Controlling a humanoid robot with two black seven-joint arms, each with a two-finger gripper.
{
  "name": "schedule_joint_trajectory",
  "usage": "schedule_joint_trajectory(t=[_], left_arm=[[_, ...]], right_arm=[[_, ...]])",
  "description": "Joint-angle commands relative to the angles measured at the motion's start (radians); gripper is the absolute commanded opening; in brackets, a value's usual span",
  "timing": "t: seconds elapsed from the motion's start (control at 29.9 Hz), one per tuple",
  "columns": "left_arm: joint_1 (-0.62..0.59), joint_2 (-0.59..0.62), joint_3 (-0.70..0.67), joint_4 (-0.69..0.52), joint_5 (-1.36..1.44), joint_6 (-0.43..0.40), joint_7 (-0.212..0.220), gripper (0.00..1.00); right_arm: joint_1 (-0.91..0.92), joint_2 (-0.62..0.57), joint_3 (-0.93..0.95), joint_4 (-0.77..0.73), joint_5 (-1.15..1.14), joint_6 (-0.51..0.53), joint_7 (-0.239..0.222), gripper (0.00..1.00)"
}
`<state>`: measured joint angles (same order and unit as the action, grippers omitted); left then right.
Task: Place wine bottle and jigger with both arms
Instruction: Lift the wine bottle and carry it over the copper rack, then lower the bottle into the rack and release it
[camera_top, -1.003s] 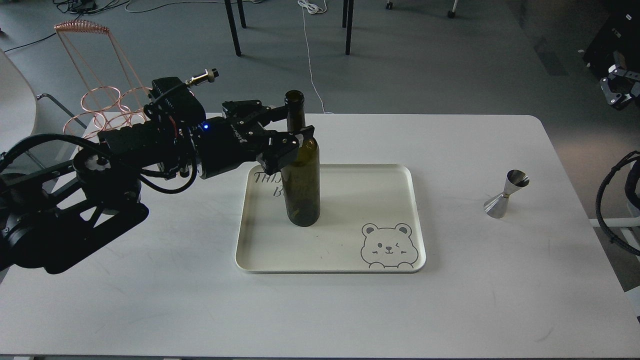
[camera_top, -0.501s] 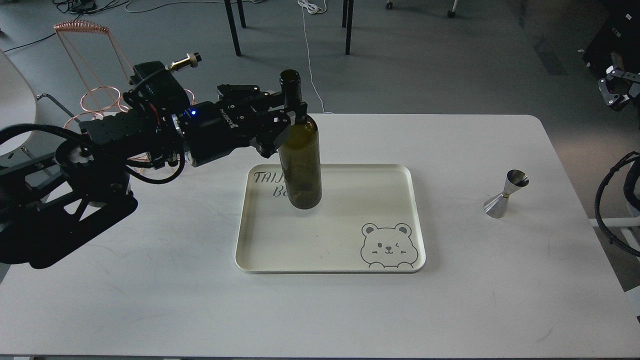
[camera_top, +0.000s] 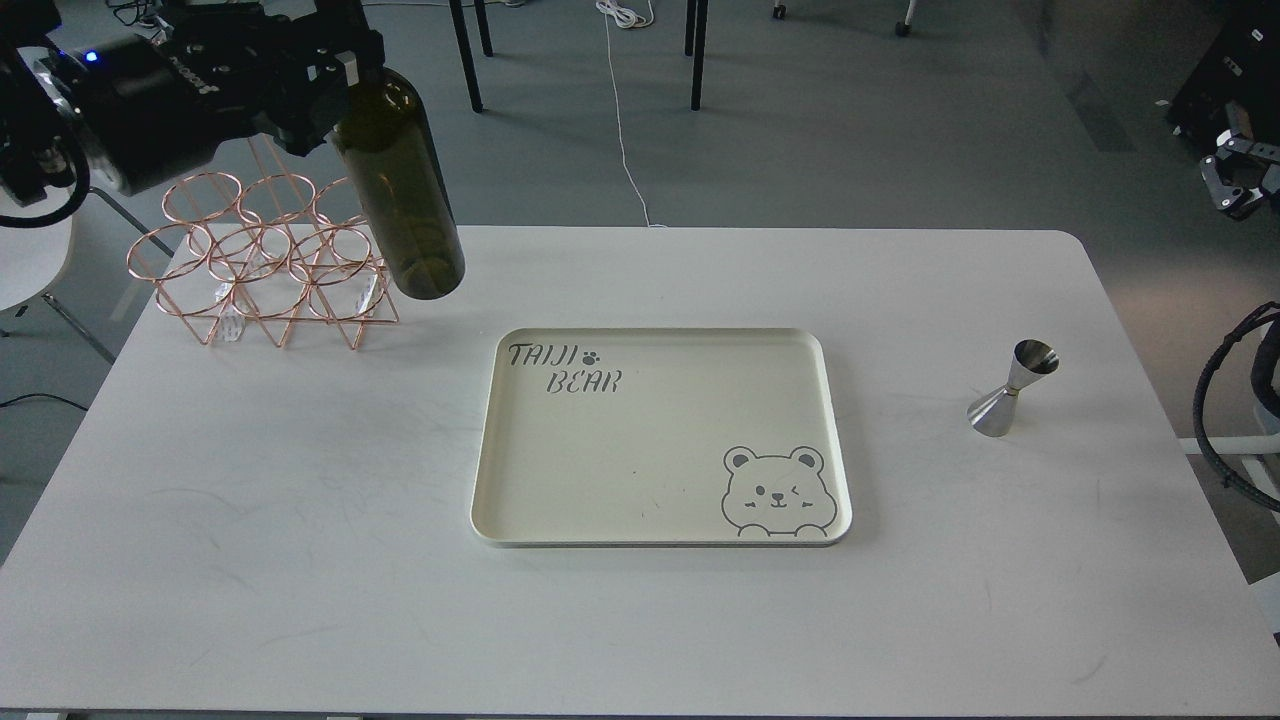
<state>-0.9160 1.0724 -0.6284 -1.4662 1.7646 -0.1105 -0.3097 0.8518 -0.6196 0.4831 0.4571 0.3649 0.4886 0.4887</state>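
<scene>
Wine bottle (camera_top: 400, 190) now hangs in the air at about ten o'clock on the table, tilted with its base toward us, pinched at the shoulder by our left gripper (camera_top: 335, 75). Half a second ago it stood low over the cream tray (camera_top: 660, 520), so we have lifted it clear and swung it up and left. We judge this as carrying the bottle toward the copper wire rack (camera_top: 262, 262), which sits just behind and left of the bottle's base; the laying-down is not yet done.

Jigger (camera_top: 1012, 390) stands untouched at three o'clock on the white table (camera_top: 300, 560), well apart from the tray. Our right gripper (camera_top: 1240, 178) hovers off the table's edge near two o'clock, too small and dark for us to tell whether its fingers are spread or together.

Rack loops are thin and close-set, so the bottle's base could catch a ring on the way in. Nothing stands between the right arm and the jigger.
</scene>
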Motion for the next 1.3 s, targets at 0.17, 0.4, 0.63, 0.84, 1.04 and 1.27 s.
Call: schedule_joint_trajectory(t=[0.17, 0.4, 0.63, 0.84, 1.04, 1.27], left_arm=[[-0.04, -0.002, 0.001, 0.251, 0.003, -0.005, -0.058, 0.13], [-0.034, -0.028, 0.003, 0.271, 0.004, -0.003, -0.06, 0.13], [-0.037, -0.078, 0.018, 0.302, 0.012, 0.0, -0.052, 0.12], [-0.037, -0.095, 0.019, 0.313, 0.016, 0.002, -0.052, 0.12], [-0.035, -0.1, 0.025, 0.328, 0.015, 0.011, -0.052, 0.12], [-0.029, -0.1, 0.05, 0.328, 0.012, 0.014, -0.052, 0.13]], right_arm=[[0.009, 0.003, -0.006, 0.002, -0.004, 0.0, 0.0, 0.99], [0.009, -0.003, -0.008, -0.002, -0.007, 0.0, 0.0, 0.99], [0.006, -0.003, -0.008, -0.002, -0.007, 0.0, 0.0, 0.99], [0.003, -0.005, -0.008, -0.002, -0.007, 0.0, 0.0, 0.99], [0.001, -0.005, -0.006, -0.002, -0.007, 0.0, 0.0, 0.99], [0.001, -0.005, -0.006, -0.002, -0.007, 0.0, 0.0, 0.99]])
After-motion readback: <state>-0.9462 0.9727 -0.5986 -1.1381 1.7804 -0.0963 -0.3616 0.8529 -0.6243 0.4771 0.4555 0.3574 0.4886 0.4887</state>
